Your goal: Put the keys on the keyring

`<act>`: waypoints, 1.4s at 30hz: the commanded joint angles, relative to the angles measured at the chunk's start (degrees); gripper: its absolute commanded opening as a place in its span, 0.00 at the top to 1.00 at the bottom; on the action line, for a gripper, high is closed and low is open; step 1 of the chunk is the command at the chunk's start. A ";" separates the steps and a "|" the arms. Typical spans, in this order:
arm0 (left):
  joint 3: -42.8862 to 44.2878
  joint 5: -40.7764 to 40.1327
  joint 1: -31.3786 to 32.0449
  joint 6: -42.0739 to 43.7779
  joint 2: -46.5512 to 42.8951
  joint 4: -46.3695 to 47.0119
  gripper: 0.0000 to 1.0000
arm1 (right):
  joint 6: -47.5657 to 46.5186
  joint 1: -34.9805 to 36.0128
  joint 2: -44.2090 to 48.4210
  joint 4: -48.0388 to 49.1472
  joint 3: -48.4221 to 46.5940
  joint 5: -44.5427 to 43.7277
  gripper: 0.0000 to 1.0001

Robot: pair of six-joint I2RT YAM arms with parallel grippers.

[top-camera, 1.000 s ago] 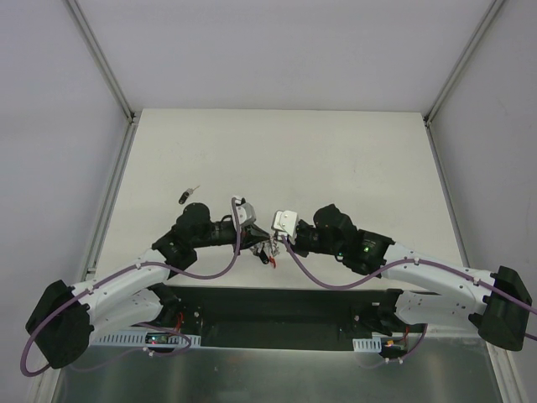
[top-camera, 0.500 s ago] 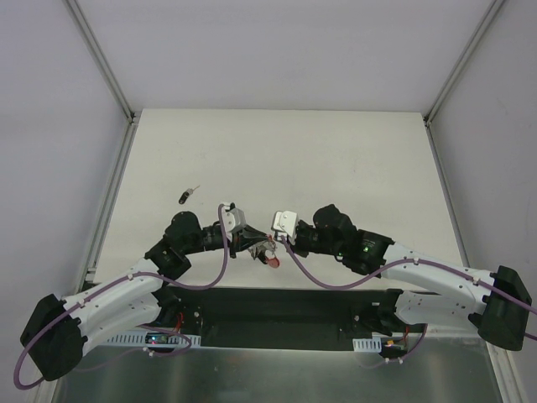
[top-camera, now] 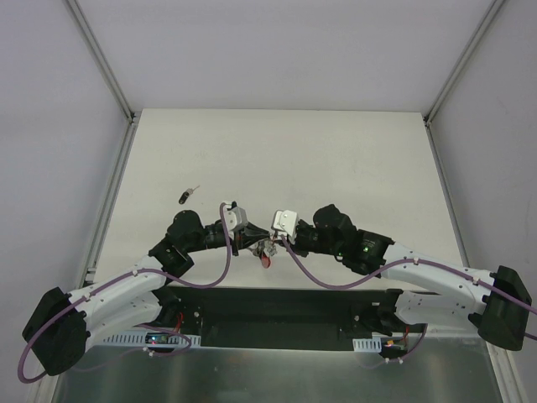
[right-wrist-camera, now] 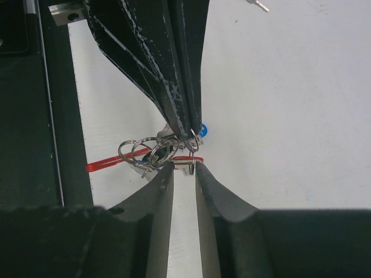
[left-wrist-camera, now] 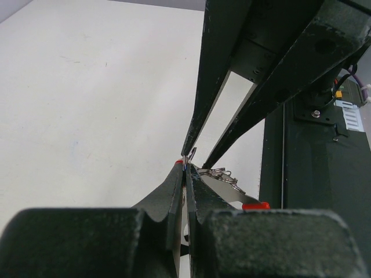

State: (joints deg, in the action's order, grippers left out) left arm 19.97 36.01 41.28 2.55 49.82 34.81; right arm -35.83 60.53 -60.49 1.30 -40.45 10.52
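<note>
Meeting tip to tip over the keyring

Close to the near edge of the table (top-camera: 336,159), the left claw (left-wrist-camera: 185,169) presses its dark, flat jaws together on a thin silver loop of the keyring (right-wrist-camera: 148,153). The right claw (right-wrist-camera: 184,167) stands narrowly parted around a small link. Overlapping wire rings, a red curved clip (right-wrist-camera: 107,165) and a blue-headed key (right-wrist-camera: 201,131) cluster between them. Farther left, a black key (top-camera: 185,198) lies alone on matte white.

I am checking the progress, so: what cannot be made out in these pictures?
- Top view: small silver metal keyring, too small to read.
- Right wrist view: blue plastic-headed key, mostly behind the left end effector.
- Right wrist view: silver key, cut off by the top edge.
- Whether any key is threaded: cannot tell.
</note>
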 commanded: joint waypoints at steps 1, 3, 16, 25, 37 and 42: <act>0.78 2.31 0.21 0.79 -0.43 6.68 1.00 | 1.20 0.37 0.81 3.80 0.28 -1.65 0.75; 0.78 2.57 0.21 0.79 -0.34 6.59 1.00 | 1.29 0.29 0.90 4.41 0.63 -2.17 0.75; -0.36 3.10 0.21 -0.43 0.89 11.06 1.00 | 1.56 0.29 1.25 4.76 0.54 0.72 0.99; -2.03 0.47 0.21 -1.58 3.35 19.94 1.00 | 1.29 0.38 1.25 4.24 0.28 -0.32 0.99; -2.39 -3.57 0.21 -0.18 -2.70 9.42 0.77 | -2.57 0.73 1.43 -3.32 -5.51 -7.36 0.99; 0.33 -5.95 0.21 1.41 -7.02 -2.27 0.69 | -5.03 1.17 1.08 -6.66 -7.19 -6.74 0.99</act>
State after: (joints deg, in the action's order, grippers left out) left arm 17.02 32.67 41.28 2.37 44.91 41.21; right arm -37.95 61.10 -60.12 -4.16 -43.44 3.86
